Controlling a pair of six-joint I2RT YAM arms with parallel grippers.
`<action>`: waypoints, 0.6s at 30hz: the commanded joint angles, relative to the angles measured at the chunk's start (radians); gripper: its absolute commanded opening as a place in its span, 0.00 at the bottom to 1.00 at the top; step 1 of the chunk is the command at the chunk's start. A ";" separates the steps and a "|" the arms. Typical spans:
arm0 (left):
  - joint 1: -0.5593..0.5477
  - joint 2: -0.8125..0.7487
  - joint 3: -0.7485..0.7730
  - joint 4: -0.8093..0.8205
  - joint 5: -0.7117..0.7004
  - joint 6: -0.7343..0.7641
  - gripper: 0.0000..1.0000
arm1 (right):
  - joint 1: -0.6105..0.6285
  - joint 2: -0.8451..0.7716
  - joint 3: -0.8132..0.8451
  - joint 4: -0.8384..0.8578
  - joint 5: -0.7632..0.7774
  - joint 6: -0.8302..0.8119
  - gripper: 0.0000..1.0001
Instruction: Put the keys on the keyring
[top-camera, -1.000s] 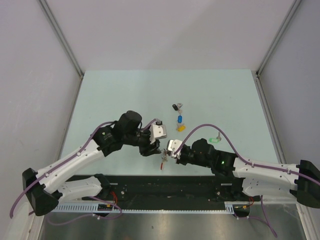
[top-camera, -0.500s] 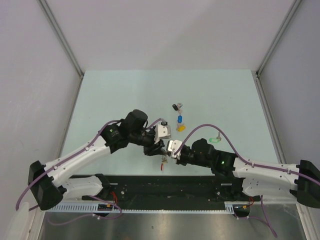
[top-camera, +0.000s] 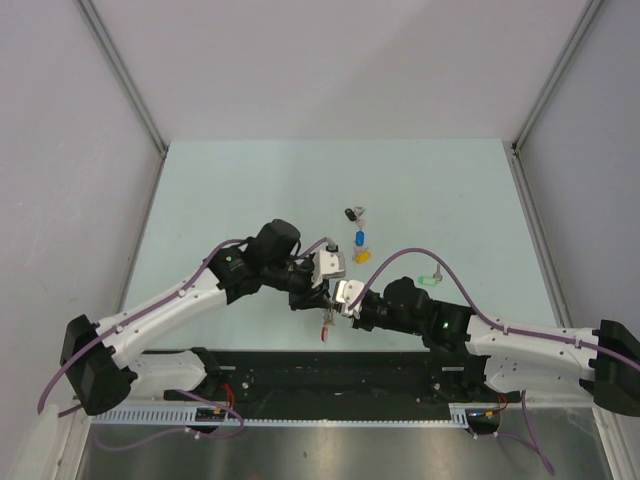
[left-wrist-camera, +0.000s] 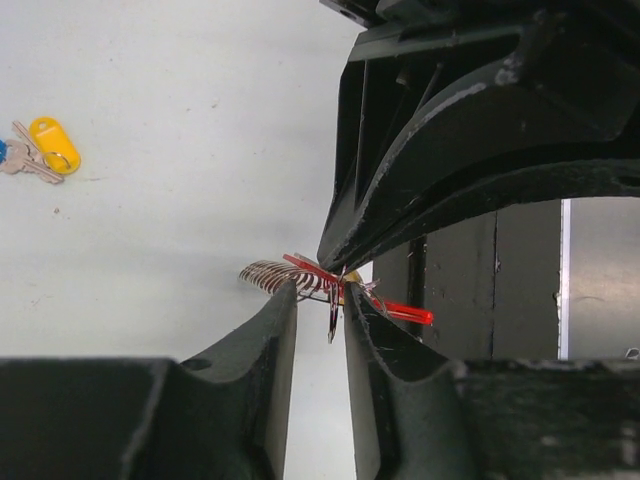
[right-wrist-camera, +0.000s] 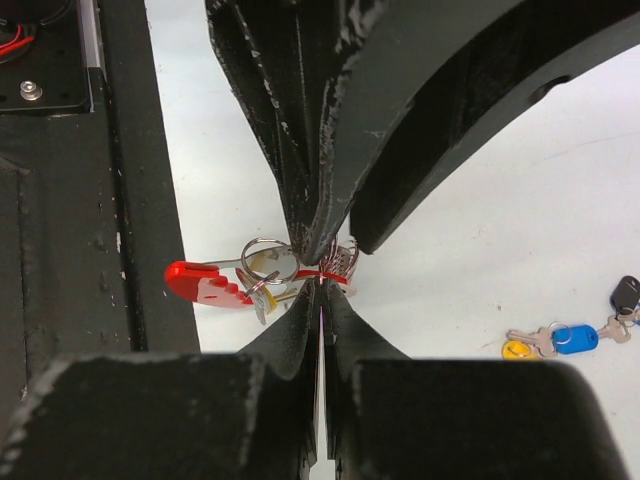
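Observation:
The keyring (right-wrist-camera: 335, 272), a red curved band with a silvery coil (left-wrist-camera: 266, 274), hangs above the table near its front edge. My right gripper (right-wrist-camera: 322, 288) is shut on the red band. A red-tagged key (right-wrist-camera: 200, 283) and a yellow-tagged one dangle from its metal ring (right-wrist-camera: 268, 262). My left gripper (left-wrist-camera: 320, 300) meets it from the opposite side, jaws narrowly apart, straddling the band and a thin hanging piece, a gap showing on the left side. In the top view both grippers (top-camera: 330, 292) meet, with the red tag (top-camera: 325, 330) below. Loose keys lie behind: black (top-camera: 352, 213), blue (top-camera: 360, 238), yellow (top-camera: 362, 256), green (top-camera: 430, 280).
The black base rail (top-camera: 330, 375) runs along the near edge right under the grippers. Grey walls (top-camera: 90, 130) and metal posts bound the pale table (top-camera: 240, 190) on the left, right and back.
My left arm has shifted slightly right and down, beside the right gripper, and its jaws have narrowed around the keyring. The right gripper and the loose keys have not moved.

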 joint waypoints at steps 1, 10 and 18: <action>0.005 0.004 0.012 -0.022 0.047 0.038 0.28 | 0.005 -0.020 0.044 0.068 -0.009 -0.009 0.00; 0.005 -0.010 0.006 0.001 0.068 0.025 0.00 | 0.006 -0.020 0.043 0.066 -0.007 -0.009 0.00; 0.048 -0.087 -0.049 0.125 0.078 -0.131 0.01 | 0.006 -0.022 0.043 0.054 -0.010 -0.007 0.00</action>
